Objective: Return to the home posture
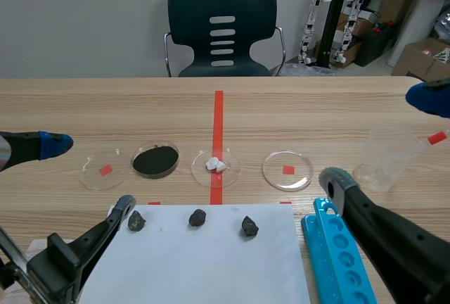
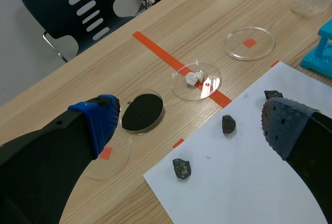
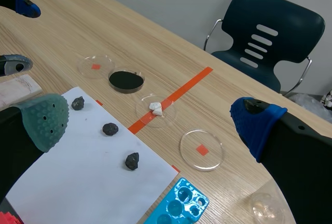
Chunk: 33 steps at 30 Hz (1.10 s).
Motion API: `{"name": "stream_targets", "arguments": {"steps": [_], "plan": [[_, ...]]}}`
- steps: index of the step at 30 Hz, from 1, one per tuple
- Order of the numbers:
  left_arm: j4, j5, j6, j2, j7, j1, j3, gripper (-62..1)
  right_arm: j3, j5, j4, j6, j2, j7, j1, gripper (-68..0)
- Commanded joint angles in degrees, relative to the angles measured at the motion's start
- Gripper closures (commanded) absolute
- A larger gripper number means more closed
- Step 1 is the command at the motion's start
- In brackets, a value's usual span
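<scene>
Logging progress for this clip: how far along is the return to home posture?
Done, it seems: the left end effector and right end effector are both open and empty, low over the near side of the table, one at each side. The three dark stones lie on the white paper. In hand: nothing. Left: whether this is the exact home posture cannot be told.

Scene view low across the table (image 1: 316, 100) toward the chair (image 1: 222, 26); wrist views down over shared paper (image 1: 204, 262).
</scene>
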Motion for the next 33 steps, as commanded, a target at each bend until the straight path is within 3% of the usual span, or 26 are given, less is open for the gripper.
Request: {"name": "stream_targets", "arguments": {"steps": [1, 26, 33], "plan": [[0.42, -0.57, 0.31, 0.28, -0.83, 0.13, -0.09, -57.2, 0.39, 0.79, 0.68, -0.07, 0.26, 0.66, 0.66, -67.9], [0.42, -0.63, 0.26, 0.46, 0.28, -1.51, -0.02, -57.2, 0.39, 0.79, 0.68, -0.07, 0.26, 0.61, 0.63, -67.9], [0.42, -0.81, -2.34, 0.44, -2.43, -1.73, 0.02, -57.2, 0.39, 0.79, 0.68, -0.07, 0.26, 0.61, 0.63, -67.9]]}}
